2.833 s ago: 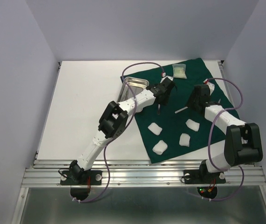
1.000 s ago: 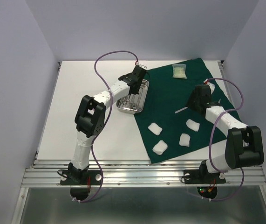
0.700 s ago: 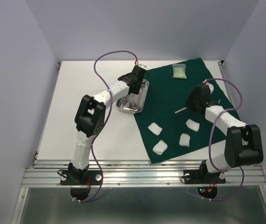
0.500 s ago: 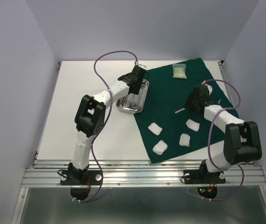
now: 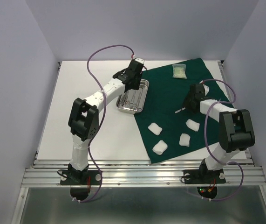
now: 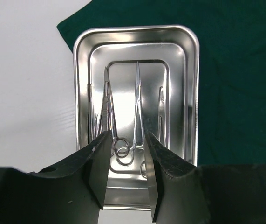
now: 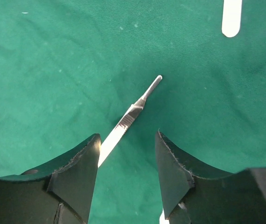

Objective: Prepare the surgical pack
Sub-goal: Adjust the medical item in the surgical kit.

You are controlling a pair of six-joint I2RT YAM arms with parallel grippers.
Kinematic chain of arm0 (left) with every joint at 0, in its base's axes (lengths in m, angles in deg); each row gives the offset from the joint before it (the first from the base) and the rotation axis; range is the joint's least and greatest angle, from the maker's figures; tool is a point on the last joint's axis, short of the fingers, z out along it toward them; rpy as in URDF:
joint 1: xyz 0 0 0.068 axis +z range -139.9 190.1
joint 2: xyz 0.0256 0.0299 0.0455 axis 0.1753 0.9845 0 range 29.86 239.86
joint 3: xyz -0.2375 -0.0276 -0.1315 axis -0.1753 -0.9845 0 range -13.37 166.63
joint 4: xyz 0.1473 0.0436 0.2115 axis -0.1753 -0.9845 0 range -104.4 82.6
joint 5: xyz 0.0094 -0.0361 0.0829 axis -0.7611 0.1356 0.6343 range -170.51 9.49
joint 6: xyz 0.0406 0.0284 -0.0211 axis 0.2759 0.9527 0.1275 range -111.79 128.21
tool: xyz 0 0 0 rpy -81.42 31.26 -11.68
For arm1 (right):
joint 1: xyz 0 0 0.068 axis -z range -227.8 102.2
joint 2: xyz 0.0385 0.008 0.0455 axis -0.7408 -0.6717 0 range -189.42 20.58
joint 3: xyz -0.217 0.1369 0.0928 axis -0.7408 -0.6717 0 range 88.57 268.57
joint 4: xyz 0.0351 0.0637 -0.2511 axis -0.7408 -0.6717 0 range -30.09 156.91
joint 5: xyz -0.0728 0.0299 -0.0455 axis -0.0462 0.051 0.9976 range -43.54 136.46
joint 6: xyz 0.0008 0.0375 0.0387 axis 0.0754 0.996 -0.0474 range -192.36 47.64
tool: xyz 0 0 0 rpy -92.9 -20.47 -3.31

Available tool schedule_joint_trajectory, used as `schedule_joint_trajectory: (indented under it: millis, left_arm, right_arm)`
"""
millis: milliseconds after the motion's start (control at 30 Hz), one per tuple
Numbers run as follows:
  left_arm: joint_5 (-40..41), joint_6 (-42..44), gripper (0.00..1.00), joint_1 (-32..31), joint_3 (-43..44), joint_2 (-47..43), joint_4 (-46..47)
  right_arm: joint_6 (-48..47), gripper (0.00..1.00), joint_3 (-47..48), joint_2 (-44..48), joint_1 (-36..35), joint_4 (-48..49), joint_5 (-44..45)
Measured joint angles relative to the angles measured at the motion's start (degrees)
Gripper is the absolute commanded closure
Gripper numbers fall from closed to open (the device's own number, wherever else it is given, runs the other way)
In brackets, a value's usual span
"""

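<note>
Closest to me, on the near part of the dark green drape [image 5: 170, 100], four white gauze pads [image 5: 160, 147] lie loosely grouped, none of them touching another. The drape is spread at an angle over the right half of the white table [image 5: 77, 116].

A little farther in, the right gripper [image 7: 127, 136] points down over the cloth with its jaws moderately apart. It holds nothing. A slim steel tool [image 7: 130, 114] lies flat on the drape beneath it, running diagonally between the two fingers and close to the left-hand one in the wrist view; I cannot tell whether that finger touches it. A small white strip [image 7: 231, 17] lies on the cloth beyond.

Across to the left, the shiny steel tray [image 6: 79, 93] straddles the drape's left edge, with green cloth along one long side and bare table along the other. Scissor-like forceps [image 6: 109, 116] lie lengthwise inside it, ring handles toward the left gripper [image 6: 126, 135]. That gripper hangs above the tray, its jaws partly open and empty.

Farthest off, the pale packet [image 5: 179, 71] rests near the drape's far edge, well apart from both grippers.
</note>
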Motion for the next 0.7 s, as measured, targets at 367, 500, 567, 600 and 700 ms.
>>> schedule_joint_trajectory:
  millis: [367, 500, 567, 600, 700]
  left_arm:
    - [-2.7, -2.3, 0.55, -0.8, 0.0, -4.3, 0.2]
    - [-3.0, -2.4, 0.55, -1.1, 0.0, -4.3, 0.0]
    - [-3.1, -2.5, 0.55, -1.1, 0.0, -4.3, -0.1]
    - [-3.1, -2.5, 0.55, -1.1, 0.0, -4.3, -0.1]
    - [-3.1, -2.6, 0.55, -1.1, 0.0, -4.3, -0.2]
  right_arm:
    - [1.4, 0.55, 4.9, -7.0, 0.0, 1.1, 1.0]
    - [-0.2, 0.56, 7.5, -9.3, 0.0, 0.9, 2.3]
    - [-0.9, 0.56, 8.5, -10.3, 0.0, 1.0, 2.4]
    - [-1.1, 0.58, 8.8, -10.5, -0.1, 1.0, 2.4]
    - [-2.0, 0.76, 9.6, -11.3, -0.4, 1.0, 2.8]
